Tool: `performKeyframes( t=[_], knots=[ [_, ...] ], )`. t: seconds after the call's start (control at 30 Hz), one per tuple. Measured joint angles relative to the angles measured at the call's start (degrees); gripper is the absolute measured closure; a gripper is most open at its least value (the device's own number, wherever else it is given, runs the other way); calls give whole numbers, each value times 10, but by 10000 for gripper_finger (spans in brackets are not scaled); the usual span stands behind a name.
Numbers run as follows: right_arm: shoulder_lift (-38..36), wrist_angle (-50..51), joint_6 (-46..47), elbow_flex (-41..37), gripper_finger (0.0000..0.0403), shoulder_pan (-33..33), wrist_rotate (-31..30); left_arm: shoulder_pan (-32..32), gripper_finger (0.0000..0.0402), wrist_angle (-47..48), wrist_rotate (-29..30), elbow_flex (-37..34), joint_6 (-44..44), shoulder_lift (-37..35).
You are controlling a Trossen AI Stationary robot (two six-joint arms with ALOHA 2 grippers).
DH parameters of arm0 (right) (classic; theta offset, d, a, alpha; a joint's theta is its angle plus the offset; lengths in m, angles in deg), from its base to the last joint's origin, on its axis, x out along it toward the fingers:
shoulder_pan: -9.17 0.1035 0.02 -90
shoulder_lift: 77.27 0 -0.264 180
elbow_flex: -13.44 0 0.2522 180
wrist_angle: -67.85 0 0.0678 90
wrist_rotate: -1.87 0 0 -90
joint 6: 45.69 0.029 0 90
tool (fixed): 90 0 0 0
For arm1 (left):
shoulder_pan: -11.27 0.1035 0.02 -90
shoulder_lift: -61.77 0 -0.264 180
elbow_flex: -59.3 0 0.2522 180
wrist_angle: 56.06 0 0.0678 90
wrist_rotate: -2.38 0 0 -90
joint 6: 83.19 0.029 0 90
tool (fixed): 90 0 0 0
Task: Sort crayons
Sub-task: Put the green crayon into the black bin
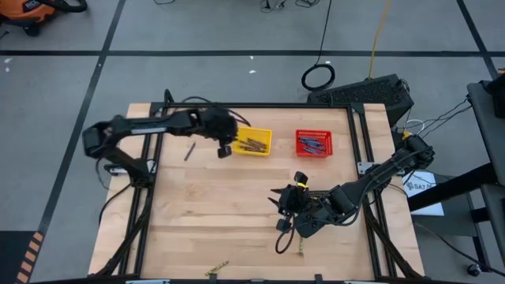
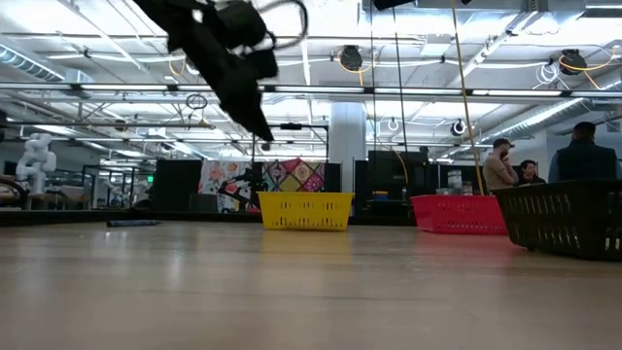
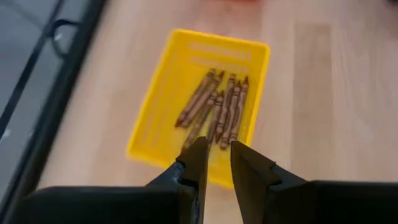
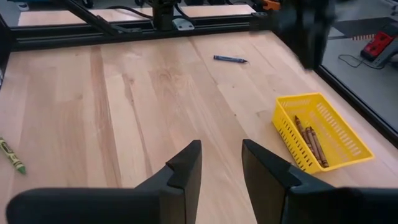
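The yellow basket [image 1: 254,142] sits toward the far side of the wooden counter [image 1: 213,213] and holds a loose bundle of brown crayons [image 3: 217,112], lying roughly parallel along the basket's length, some overlapping. Just beside it, apart by a gap of bare wood, stands the red basket [image 1: 315,143], which holds several blue-purple crayons [image 1: 313,145] lying across its floor. A dark mesh basket [image 2: 564,219] shows at the edge of the low view, close to that camera; what lies in it cannot be made out. The left tool [image 3: 216,163] hovers above the left rim of the yellow basket, its two fingers parted with a narrow gap and nothing between them. The right tool [image 4: 221,163] hangs high over the near half of the counter, well apart from both coloured baskets, its fingers spread and empty. A single blue-purple crayon [image 1: 188,151] lies loose on the counter beside the left arm, away from the yellow basket. A yellow-olive crayon [image 4: 12,155] rests on the bare wood off to one side of the right tool, and another yellow-olive crayon [image 1: 218,270] lies near the counter's front edge. People [image 2: 505,165] stand in the room beyond the counter.
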Motion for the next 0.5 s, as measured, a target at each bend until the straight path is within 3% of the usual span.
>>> performKeyframes(
  t=[0.13, 0.27, 0.5],
  knots=[
    [0, 5, 0, 0, 300, 0, 0, 0, 331, 80, 32, 0, -86, -82],
    [0, 7, 7, 0, 300, 0, 0, 1, 331, 147, 40, 0, -117, -149],
    [0, 40, 47, 0, 300, 0, 1, -22, 331, 266, 8, 0, -212, -195]
  ],
)
